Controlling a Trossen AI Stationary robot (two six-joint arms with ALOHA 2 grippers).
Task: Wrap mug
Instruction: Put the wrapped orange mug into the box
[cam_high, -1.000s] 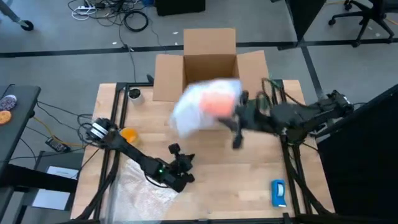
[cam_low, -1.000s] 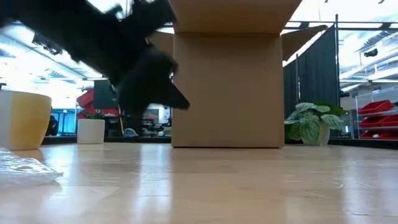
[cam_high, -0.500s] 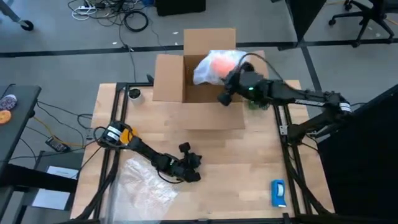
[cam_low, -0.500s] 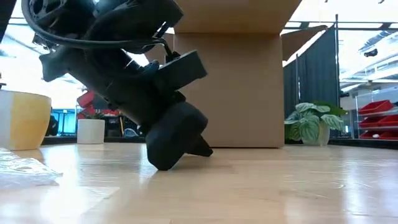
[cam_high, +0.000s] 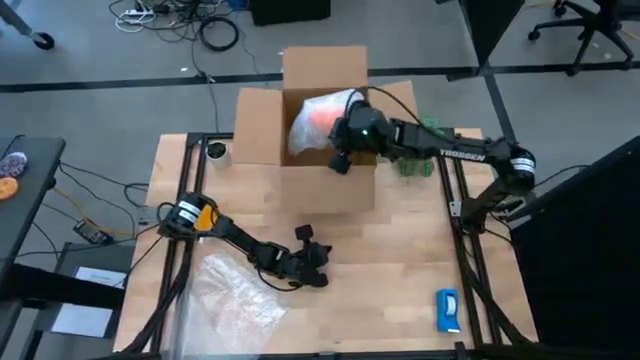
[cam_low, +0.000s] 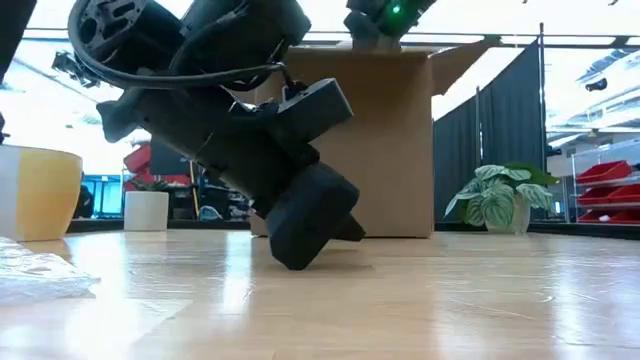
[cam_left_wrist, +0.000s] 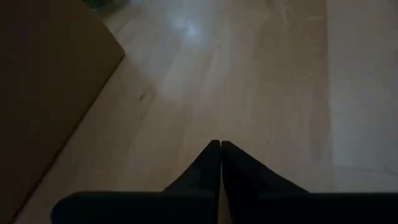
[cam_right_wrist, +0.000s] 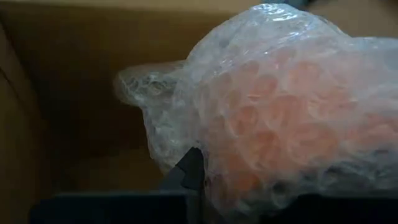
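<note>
Wrapping looked done: small orange mug (cam_high: 318, 118) in clear bubble wrap (cam_right_wrist: 273, 93), clamped by my right gripper (cam_high: 338, 135) over the open cardboard box (cam_high: 300, 140), upper centre. Release remained. Left gripper (cam_high: 318, 275) pressed together, low on the table (cam_high: 400, 260).

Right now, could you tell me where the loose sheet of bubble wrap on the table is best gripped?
Pinch the bubble wrap sheet at its crinkled edge nearest the left end effector, coming from above; it lies flat on the table, so only raised folds offer purchase.
</note>
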